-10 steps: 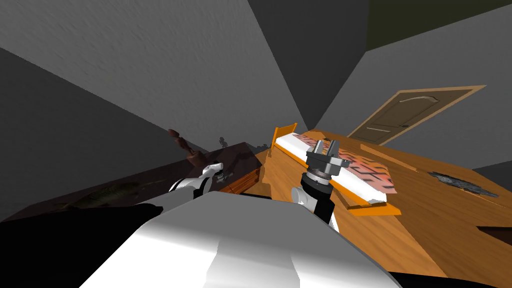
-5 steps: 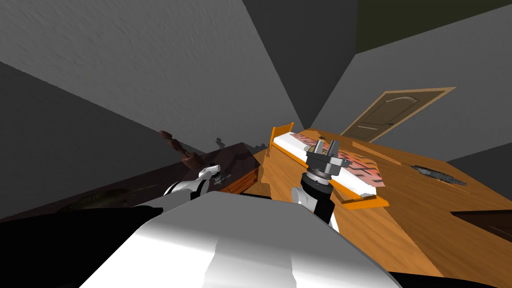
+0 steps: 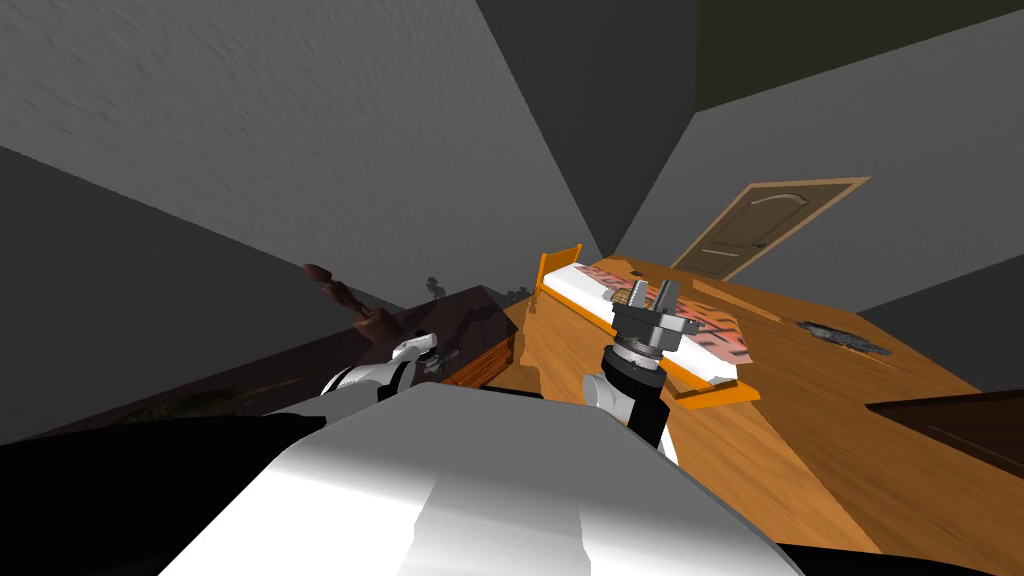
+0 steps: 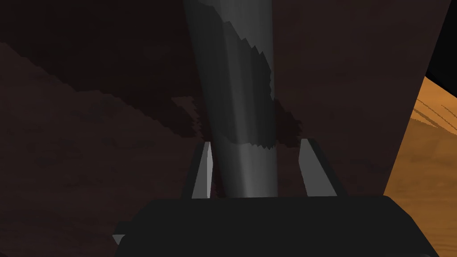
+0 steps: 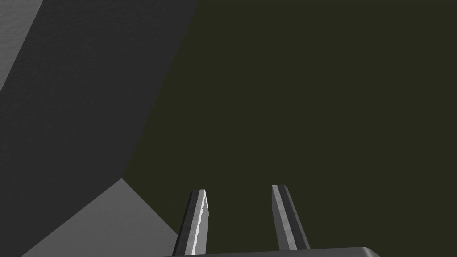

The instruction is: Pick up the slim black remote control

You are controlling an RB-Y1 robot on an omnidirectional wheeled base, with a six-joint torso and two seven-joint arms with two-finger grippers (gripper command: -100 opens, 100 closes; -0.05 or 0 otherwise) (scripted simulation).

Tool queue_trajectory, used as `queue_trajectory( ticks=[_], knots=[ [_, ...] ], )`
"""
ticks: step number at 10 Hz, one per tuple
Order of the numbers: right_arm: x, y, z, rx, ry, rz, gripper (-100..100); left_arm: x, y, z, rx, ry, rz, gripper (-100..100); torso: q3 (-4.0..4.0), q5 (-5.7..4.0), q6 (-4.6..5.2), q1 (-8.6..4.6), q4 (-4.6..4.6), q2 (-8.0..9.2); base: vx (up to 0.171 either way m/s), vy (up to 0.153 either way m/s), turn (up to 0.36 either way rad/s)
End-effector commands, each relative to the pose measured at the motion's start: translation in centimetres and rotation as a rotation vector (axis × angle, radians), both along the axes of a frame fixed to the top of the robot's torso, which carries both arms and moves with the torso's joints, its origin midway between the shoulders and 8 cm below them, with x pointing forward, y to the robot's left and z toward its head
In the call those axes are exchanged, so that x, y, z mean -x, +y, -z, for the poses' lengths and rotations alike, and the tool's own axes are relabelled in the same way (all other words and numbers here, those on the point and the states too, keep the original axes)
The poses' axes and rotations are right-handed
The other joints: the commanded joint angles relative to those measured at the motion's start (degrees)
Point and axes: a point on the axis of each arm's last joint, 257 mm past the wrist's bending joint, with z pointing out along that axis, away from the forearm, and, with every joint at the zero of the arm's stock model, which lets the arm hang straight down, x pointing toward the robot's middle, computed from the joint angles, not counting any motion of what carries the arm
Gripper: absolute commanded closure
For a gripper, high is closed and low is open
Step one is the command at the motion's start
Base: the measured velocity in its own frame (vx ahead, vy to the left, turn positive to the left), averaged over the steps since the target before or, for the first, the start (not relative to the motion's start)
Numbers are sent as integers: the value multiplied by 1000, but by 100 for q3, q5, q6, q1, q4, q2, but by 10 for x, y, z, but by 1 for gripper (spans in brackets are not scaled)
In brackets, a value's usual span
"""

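Wood floor (image 3: pixel 820 420) is seen on the R side, w/ an orange-framed bed (image 3: pixel 715 392) on it and a closed door (image 3: pixel 755 228) beyond. The dark brown bench (image 3: pixel 250 385) on the L is reached by the L arm. L pincer (image 4: pixel 257 143) is held spread low over the bench top. The slim dark grey remote (image 4: pixel 232 89) lies on the bench, lengthwise btwn the blades: one blade is just beside its edge, and a gap is left at the other. R pincer (image 3: pixel 651 293) is raised in front of the bed, blades apart. A brown statuette (image 3: pixel 340 295) stands further along the bench, well apart from the L pincer.
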Motion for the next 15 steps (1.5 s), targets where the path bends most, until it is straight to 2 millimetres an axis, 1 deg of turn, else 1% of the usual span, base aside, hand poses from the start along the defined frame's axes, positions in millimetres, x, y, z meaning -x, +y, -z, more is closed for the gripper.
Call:
queue_trajectory(
  ticks=[1, 4, 5, 6, 7, 9, 10, 11, 12, 15],
  knots=[
    [0, 0, 0, 0, 0, 0, 0, 0, 0, 0, 0, 0, 0, 100, 0, 0, 0, 0, 0, 0, 0, 0, 0],
    [0, 0, 0, 0, 0, 0, 0, -2, 1, -1, -1, -3, -1, 100, -6, 13, 0, 9, -9, -3, 0, 0, 0],
    [0, 0, 0, 0, 0, 0, 0, -1, 1, -1, 0, -2, -2, 0, -7, 14, 2, 13, -9, -5, 0, 0, 0],
    [0, 0, 0, 0, 0, 0, 0, -19, -11, -8, -3, -9, 35, 100, -8, 14, 2, 14, -9, -6, -9, 8, 245],
    [0, 0, 0, 0, 0, 0, 0, -30, -20, -13, -3, -9, 57, 100, -6, 11, -3, 17, -8, -4, -14, 14, 266],
    [0, 0, 0, 0, 0, 0, 0, -30, -20, -13, -3, -9, 57, 100, -4, 14, 4, 16, -7, -1, -8, 5, 31],
    [0, 0, 0, 0, 0, 0, 0, -40, -29, -18, -4, -8, 79, 100, -6, 13, 7, 13, -8, -3, -7, 7, 145],
    [0, 0, 0, 0, 0, 0, 0, -40, -29, -18, -4, -8, 79, 100, -7, 11, 4, 13, -8, -5, -3, 3, 83],
    [0, 0, 0, 0, 0, 0, 0, -45, -33, -21, -4, -8, 90, 100, -6, 11, 4, 13, -8, -4, -3, 5, 83],
    [0, 0, 0, 0, 0, 0, 0, -46, -32, -20, -5, -9, 89, 100, -6, 10, 8, 11, -8, -4, -1, 1, 5]
  ],
)
